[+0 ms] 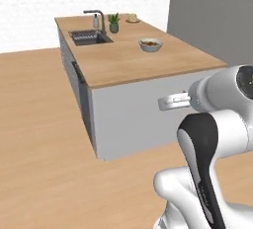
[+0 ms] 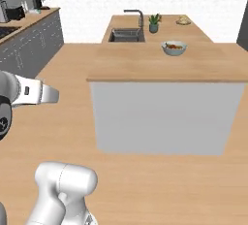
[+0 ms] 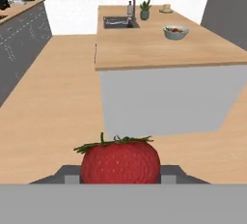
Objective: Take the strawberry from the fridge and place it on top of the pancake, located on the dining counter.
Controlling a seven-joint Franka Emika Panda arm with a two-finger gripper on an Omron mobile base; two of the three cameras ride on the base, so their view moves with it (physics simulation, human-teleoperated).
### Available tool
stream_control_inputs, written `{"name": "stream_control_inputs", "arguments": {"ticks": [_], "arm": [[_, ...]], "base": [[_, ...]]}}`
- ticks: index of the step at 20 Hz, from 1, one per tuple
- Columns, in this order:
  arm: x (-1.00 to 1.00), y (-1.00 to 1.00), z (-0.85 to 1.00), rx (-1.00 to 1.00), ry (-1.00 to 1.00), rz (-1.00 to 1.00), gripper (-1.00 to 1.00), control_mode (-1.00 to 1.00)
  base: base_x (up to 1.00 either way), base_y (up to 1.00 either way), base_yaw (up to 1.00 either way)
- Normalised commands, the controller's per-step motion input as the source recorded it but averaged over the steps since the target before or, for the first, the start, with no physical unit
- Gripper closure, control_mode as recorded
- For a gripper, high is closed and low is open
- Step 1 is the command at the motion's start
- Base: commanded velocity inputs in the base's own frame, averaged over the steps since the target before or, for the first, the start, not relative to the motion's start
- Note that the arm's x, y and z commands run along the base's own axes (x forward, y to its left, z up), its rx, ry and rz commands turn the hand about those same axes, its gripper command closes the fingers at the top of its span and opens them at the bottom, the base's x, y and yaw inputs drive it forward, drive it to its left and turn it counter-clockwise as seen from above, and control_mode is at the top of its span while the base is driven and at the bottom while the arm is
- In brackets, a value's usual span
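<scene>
one strawberry pinched in the gripper, dining counter ahead, bowl, plant, sink on it

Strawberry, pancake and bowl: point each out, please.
strawberry (image 3: 120, 162), hand view, middle of its red body.
pancake (image 2: 183, 20), right base view, top of the stack.
bowl (image 1: 150, 45), left base view, its near outer wall.

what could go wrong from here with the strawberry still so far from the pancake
The strawberry sits between the gripper fingers, the pancake at the dining counter far end. Driving there could jolt the berry loose. Reaching across, the arm might clip the bowl or plant. The small stack makes a narrow target.
</scene>
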Motion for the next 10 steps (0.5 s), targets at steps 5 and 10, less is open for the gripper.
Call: {"name": "stream_control_inputs", "arguments": {"ticks": [5,10], "arm": [[0.0,0.0,0.0,0.0,0.0,0.0,1.0,1.0],[0.0,0.0,0.0,0.0,0.0,0.0,1.0,1.0]], "base": [[1.0,-1.0,-0.29],[0.98,-1.0,-0.2]]}}
